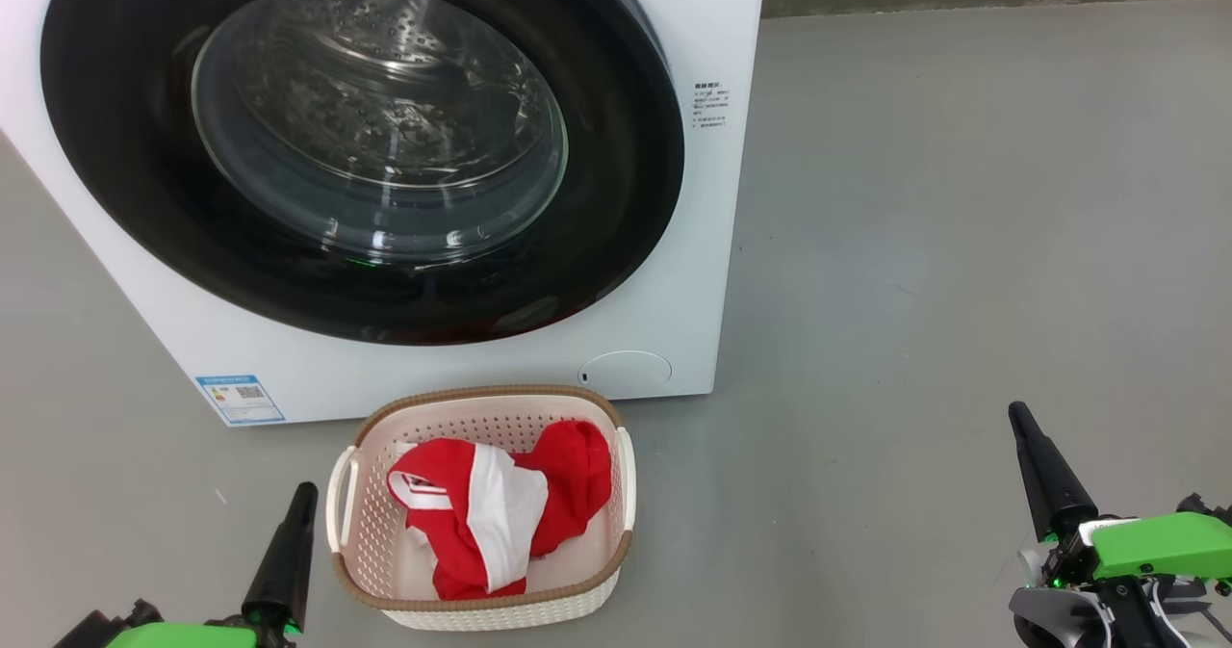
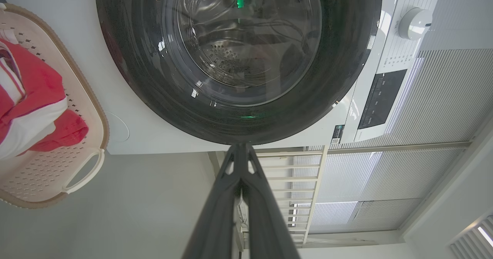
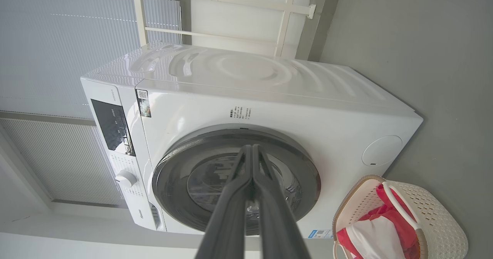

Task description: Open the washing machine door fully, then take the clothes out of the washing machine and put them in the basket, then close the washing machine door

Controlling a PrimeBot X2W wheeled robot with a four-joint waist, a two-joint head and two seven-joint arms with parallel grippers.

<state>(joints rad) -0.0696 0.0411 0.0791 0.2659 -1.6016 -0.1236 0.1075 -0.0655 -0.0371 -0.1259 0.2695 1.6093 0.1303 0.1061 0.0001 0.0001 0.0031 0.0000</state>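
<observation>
The white washing machine (image 1: 674,195) stands ahead with its black-rimmed round door (image 1: 125,147) flush against the front; the steel drum shows through the glass. The door (image 2: 134,70) and machine (image 3: 308,109) also appear in the wrist views. On the floor in front sits the cream basket (image 1: 587,595) with the red and white clothes (image 1: 500,508) inside; basket (image 2: 83,93), clothes (image 2: 34,89), basket (image 3: 435,220), clothes (image 3: 379,232). My left gripper (image 1: 304,490) is shut and empty just left of the basket. My right gripper (image 1: 1018,411) is shut and empty far to the right. Both point at the machine.
Grey floor (image 1: 962,244) spreads to the right of the machine. A control panel with a round knob (image 2: 414,23) sits on the machine's top front. Behind it are a white rail frame (image 3: 285,20) and ribbed wall panels.
</observation>
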